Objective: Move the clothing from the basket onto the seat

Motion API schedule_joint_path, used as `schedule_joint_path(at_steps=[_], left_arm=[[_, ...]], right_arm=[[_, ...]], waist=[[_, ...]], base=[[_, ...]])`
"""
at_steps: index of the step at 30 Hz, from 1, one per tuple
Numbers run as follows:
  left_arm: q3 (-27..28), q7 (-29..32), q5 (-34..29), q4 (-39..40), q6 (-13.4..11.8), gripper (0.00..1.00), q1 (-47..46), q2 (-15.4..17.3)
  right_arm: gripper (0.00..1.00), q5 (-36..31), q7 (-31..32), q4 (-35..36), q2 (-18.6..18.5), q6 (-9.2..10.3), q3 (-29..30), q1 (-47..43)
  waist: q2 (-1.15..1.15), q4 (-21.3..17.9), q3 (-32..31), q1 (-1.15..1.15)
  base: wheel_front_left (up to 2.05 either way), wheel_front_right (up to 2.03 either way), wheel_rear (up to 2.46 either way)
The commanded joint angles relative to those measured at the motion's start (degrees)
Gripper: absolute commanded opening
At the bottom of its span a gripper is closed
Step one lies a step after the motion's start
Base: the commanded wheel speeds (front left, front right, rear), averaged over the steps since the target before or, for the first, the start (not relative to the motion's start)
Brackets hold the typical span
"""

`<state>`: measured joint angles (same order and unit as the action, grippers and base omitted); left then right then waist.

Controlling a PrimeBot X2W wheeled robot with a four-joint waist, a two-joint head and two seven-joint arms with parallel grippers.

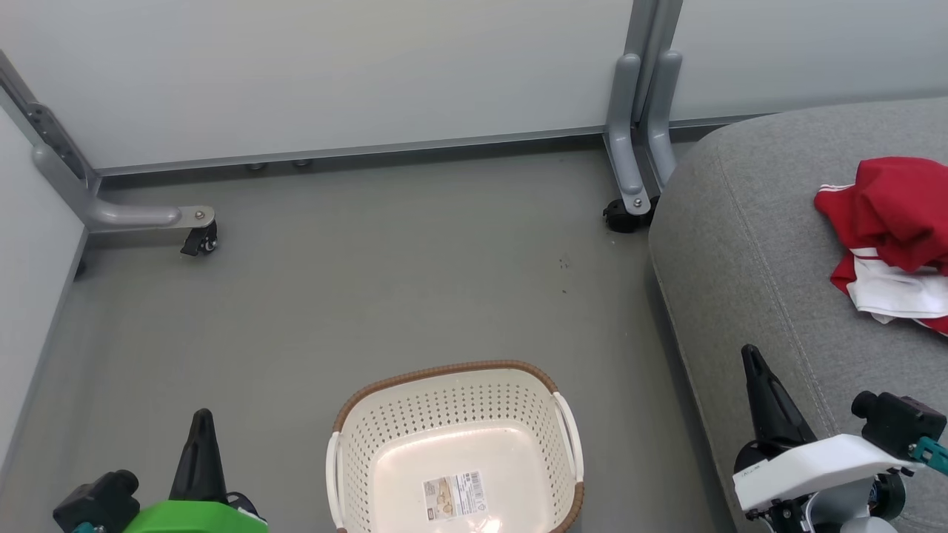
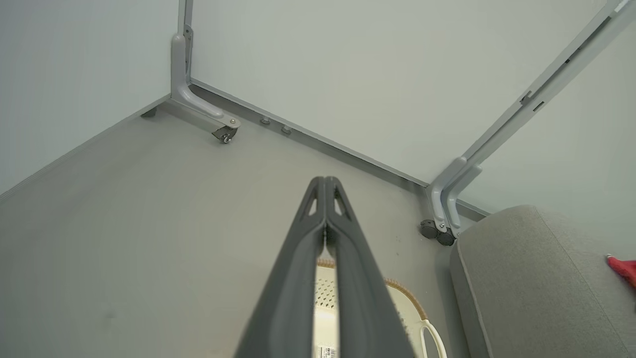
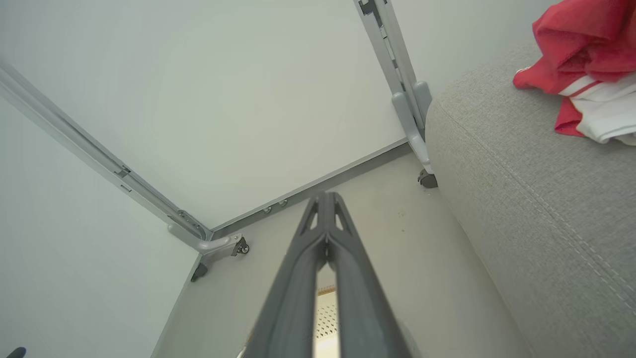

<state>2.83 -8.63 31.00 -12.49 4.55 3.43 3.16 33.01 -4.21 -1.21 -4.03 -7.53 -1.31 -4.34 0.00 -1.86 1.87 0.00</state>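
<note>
Clothing (image 1: pixel 892 222) lies bunched on the seat (image 1: pixel 740 259) at about 3 o'clock in the head view. It is red fabric with white stripes and a white band, and it runs out past the right edge. The seat is a grey upholstered cushion with a rounded corner and a stitched seam, taking up the right side from 2 to 5 o'clock.

The basket (image 1: pixel 444 368) stands upright on the grey floor (image 1: pixel 370 281) at 6 o'clock, near the seat's edge and not touching it. It has cream perforated walls and a brown rim, and a paper label (image 1: pixel 454 494) lies flat on its bottom.

The left gripper (image 1: pixel 201 418) is at 7 o'clock, on the basket's 9 o'clock side, its fingers pressed together with nothing between them. The right gripper (image 1: pixel 749 354) is at 4 o'clock, seen against the seat's front edge, its fingers likewise closed on nothing. Each wrist view shows that arm's fingers meeting at the tips. In the right wrist view the red fabric sits on the seat at 2 o'clock.

Two grey frame legs on castors, one at 10 o'clock (image 1: pixel 196 233) and one at 1 o'clock (image 1: pixel 629 207), stand at the foot of pale wall panels (image 1: pixel 370 74).
</note>
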Motion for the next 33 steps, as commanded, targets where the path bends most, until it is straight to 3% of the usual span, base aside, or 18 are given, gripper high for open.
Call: schedule_joint_path(at_steps=[1, 33], left_arm=[[0.36, 0.51, 2.36, 0.64, 0.39, 0.0, -1.99, 0.19], [1.85, 6.69, 27.2, -0.22, 1.56, 0.0, -5.41, 0.02]], right_arm=[[0.0, 2.51, 0.16, 0.2, -0.38, 0.02, 0.2, 1.51], [0.0, 27.95, 3.16, -5.12, -1.11, 0.02, 1.65, 5.39]], waist=[[0.0, 0.03, -0.02, 0.0], [0.0, 0.6, -0.55, 0.0]], base=[[0.0, 0.0, 0.0], [0.0, 0.0, 0.0]])
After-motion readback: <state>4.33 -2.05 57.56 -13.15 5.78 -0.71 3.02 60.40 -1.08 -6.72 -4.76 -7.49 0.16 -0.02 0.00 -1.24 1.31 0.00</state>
